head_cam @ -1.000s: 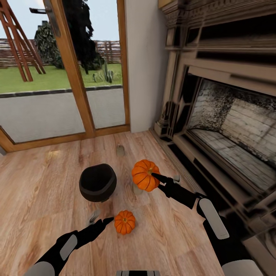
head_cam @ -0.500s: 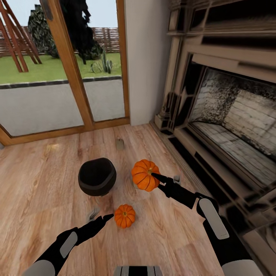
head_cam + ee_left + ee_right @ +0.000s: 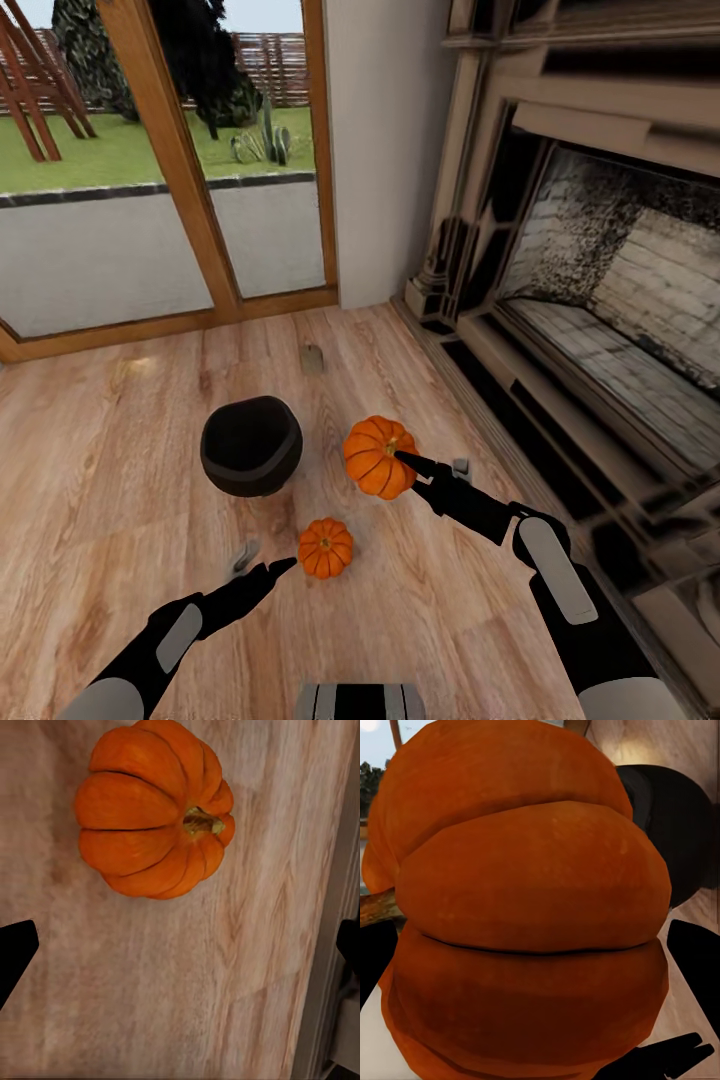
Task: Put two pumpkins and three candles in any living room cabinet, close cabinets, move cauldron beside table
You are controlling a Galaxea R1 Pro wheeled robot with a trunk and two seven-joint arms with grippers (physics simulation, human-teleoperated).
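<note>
The larger pumpkin (image 3: 375, 455) is off the wooden floor, with my right gripper (image 3: 410, 462) shut on it. In the right wrist view that pumpkin (image 3: 525, 915) bulges between the two black fingers, and the cauldron (image 3: 679, 832) shows behind it. The black cauldron (image 3: 250, 445) stands on the floor to the left of the held pumpkin. The small pumpkin (image 3: 325, 547) lies on the floor just beyond my left gripper (image 3: 272, 570), which is open. The left wrist view shows the small pumpkin (image 3: 154, 810) ahead of the spread fingers. One candle (image 3: 312, 359) stands further off toward the glass door.
A large stone fireplace (image 3: 600, 330) with a raised hearth runs along the right side. A wood-framed glass door (image 3: 150, 200) and a white wall section (image 3: 380, 150) close off the far end. Open wooden floor (image 3: 100, 470) lies to the left.
The whole view has shifted: the cauldron, small pumpkin and candle sit higher in the picture. The larger pumpkin has kept its place in my right gripper. The small pumpkin is now further from my left fingertips.
</note>
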